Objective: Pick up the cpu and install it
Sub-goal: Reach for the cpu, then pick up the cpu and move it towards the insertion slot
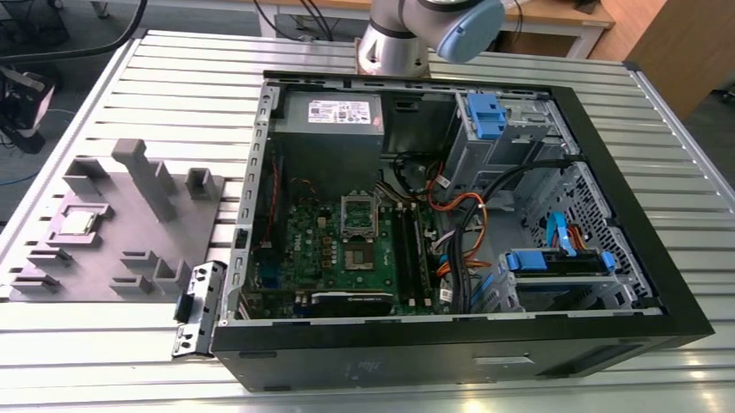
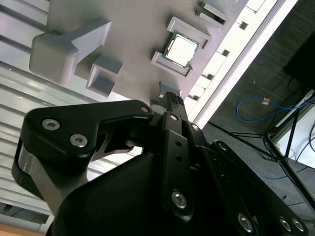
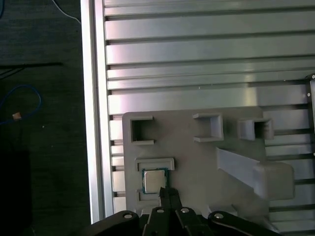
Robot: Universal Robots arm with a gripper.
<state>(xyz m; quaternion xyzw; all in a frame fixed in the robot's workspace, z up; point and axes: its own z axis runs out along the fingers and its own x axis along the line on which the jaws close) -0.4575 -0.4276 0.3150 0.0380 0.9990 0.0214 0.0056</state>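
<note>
Your cpu [image 1: 77,222] lies flat in a small pocket of the grey tray [image 1: 109,258]. The tray sits by the edge of the worktop [image 1: 643,112] on the exterior view's left. In both wrist views you can see the cpu's shiny top [image 3: 154,180] [image 2: 181,49] facing up.

Your tool [image 3: 166,192] hangs over the tray well above the cpu. Its tips look pinched together, with nothing between them. It does not touch the cpu.

The cpu is most likely very light, thin and stiff. Its metal top looks smooth, so it may slip. The underside is probably easy to hurt, so be gentle. Low walls stand on two sides of the pocket. The other two sides look open, so I think those bare edges are the best place to hold it. Keep it flat.

A tall block [image 1: 144,176] and some smaller blocks stand up on the tray nearby, but not right next to the cpu. The open computer case [image 1: 460,348] takes up the middle of the worktop. Its high grey side wall stands between the tray and the silver socket frame [image 1: 361,215] inside. Loose wires [image 1: 460,206] lie close to that frame.
</note>
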